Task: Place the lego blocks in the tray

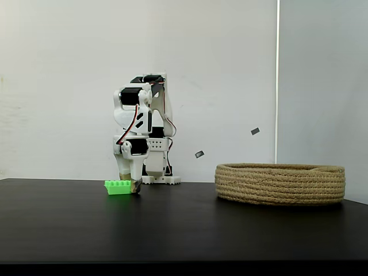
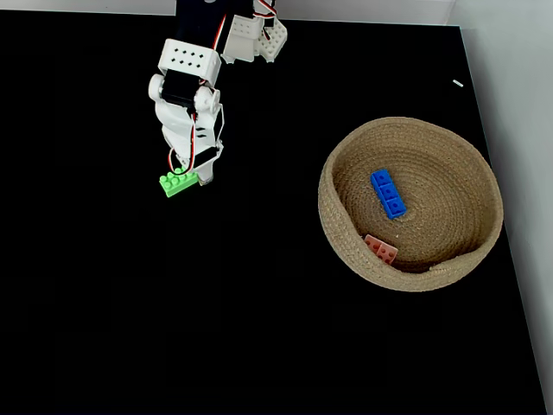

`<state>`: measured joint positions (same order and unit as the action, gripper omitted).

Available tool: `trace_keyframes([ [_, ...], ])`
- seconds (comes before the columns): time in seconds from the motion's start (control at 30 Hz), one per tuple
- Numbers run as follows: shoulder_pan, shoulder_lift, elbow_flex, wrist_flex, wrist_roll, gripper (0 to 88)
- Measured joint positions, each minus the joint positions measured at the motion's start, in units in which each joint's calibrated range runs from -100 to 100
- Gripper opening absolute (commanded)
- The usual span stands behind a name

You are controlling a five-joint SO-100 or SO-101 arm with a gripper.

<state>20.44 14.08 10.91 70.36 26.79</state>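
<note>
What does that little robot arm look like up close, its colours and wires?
The arm is built of white plastic shells around black motor blocks, with thin red and black cables looping along its side. A white perforated plate shows on top in the fixed view from above. Its gripper is white too.

Bare lab bench: black table, white walls

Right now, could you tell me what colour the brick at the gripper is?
Bright green brick, clearest in the fixed view from above.

Two bricks lie in the tray; another brick sits left.
</note>
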Motion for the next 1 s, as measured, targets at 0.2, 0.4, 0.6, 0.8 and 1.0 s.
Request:
trace_keyframes([
  [0.2, -3.9, -1.2, -5.3, 10.2, -4.5, 0.2],
  [0.4, -16.4, -12.2, -7.0, 20.9, -15.0, 0.2],
  [0.6, -35.1, -22.6, -5.6, 19.7, -27.9, 0.2],
  [0.8, -44.0, -24.7, -4.9, 5.2, -39.1, 11.4],
  [1.0, -45.7, -24.7, 0.5, -11.6, -39.3, 36.1],
])
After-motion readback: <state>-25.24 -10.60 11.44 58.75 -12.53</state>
